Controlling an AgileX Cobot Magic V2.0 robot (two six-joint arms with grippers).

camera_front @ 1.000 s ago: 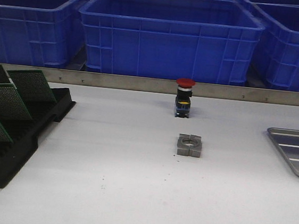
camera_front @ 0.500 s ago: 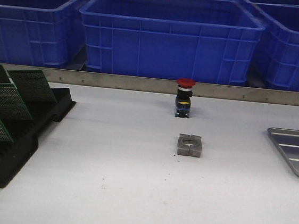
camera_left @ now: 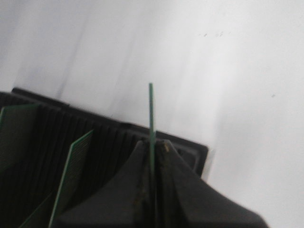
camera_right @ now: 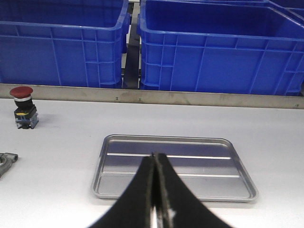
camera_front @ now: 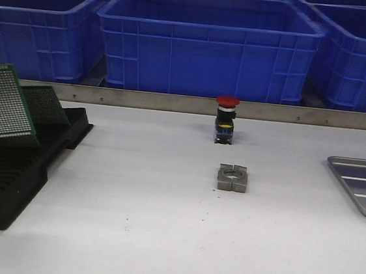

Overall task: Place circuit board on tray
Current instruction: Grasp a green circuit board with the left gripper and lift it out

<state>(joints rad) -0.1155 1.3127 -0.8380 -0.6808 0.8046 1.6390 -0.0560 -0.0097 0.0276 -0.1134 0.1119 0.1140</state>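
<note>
The left gripper (camera_left: pixel 153 156) is closed on a green circuit board (camera_left: pixel 151 111). In the left wrist view the board shows as a thin edge standing up between the two dark fingers (camera_left: pixel 127 183), which press it from both sides. In the front view the same board (camera_front: pixel 2 103) hangs tilted over the black rack (camera_front: pixel 16 165) at the left edge of the table (camera_front: pixel 160 233), raised above the rack's slots; only the dark tip of the gripper itself is visible in that view. Another green board (camera_front: pixel 47 104) stands slanted in the rack just behind the held one, and the left wrist view shows two more boards (camera_left: pixel 71 171) in the slots.

The right gripper (camera_right: pixel 156 190) has its two fingers pressed together with nothing between them. It hovers above the near rim of the tray (camera_right: pixel 173 166). The tray is silver metal, with ridges on the bottom, and nothing lies in it. In the front view only its left part (camera_front: pixel 361 185) shows, at the right edge of the table, well apart from the rack.

Near the middle of the table a grey metal block (camera_front: pixel 232 178) with a round hole lies flat. A push button (camera_front: pixel 225 118) with a red cap stands behind it, close to the far edge. Behind the metal strip at the far edge stand blue bins (camera_front: pixel 209 45).
</note>
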